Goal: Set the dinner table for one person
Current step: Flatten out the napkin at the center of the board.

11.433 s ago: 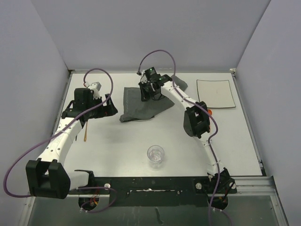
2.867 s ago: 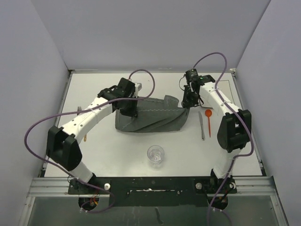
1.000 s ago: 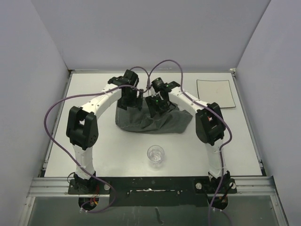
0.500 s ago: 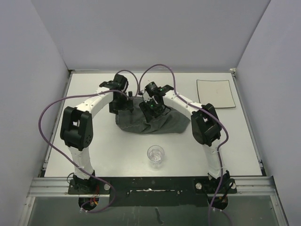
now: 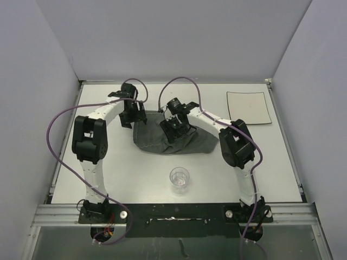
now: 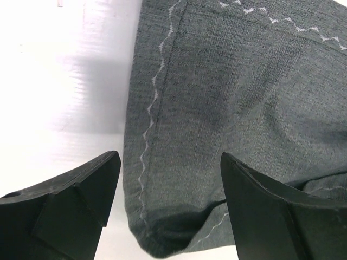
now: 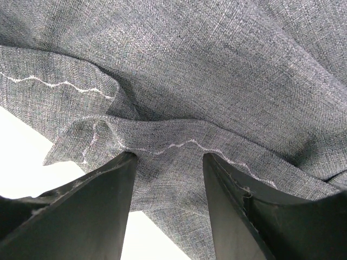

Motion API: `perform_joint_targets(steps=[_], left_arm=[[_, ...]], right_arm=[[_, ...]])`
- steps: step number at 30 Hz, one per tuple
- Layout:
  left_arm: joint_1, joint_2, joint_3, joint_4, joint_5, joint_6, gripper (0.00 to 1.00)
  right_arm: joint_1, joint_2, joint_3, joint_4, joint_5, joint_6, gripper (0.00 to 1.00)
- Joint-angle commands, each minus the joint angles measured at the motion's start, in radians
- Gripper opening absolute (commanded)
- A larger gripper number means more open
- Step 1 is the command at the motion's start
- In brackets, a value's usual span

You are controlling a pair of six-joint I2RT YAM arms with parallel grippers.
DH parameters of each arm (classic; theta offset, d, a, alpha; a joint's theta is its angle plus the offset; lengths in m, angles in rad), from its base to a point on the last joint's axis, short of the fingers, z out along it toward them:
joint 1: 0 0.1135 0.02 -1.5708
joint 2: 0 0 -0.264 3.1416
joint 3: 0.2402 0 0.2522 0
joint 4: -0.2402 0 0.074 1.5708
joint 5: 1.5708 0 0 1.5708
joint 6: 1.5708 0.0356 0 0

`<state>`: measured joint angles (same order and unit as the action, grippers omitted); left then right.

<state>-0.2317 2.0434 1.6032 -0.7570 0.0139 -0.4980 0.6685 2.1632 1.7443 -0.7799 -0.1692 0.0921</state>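
We hold left gripper [image 6: 169, 162] wide. Right gripper [image 7: 169, 162] is half-open, seemingly unclamped. Let's pinch the placemat [image 5: 190, 142] at its fold [image 7: 162, 138] and draw it toward two o'clock.

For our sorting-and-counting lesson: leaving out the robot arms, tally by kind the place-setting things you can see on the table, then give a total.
Placemat: 1
Cup: 1
Napkin: 1
Total: 3

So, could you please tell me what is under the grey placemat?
Only the white table shows around the placemat, which lies rumpled with one edge folded over itself. Anything beneath the cloth is covered and cannot be seen.
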Motion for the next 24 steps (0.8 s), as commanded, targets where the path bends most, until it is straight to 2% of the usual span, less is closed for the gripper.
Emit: perform_joint_targets(steps=[1,14,24], left_arm=[[-0.002,0.07,0.075,0.039,0.046,-0.018,0.73],[-0.011,0.078,0.043,0.024,0.0,-0.013,0.73],[-0.011,0.043,-0.003,-0.003,-0.056,-0.01,0.74]], right_arm=[[-0.004,-0.119,-0.018,0.102,0.012,0.026,0.53],[-0.049,-0.195,-0.063,0.171,-0.034,0.068,0.55],[-0.023,-0.143,-0.023,0.125,-0.131,0.052,0.57]])
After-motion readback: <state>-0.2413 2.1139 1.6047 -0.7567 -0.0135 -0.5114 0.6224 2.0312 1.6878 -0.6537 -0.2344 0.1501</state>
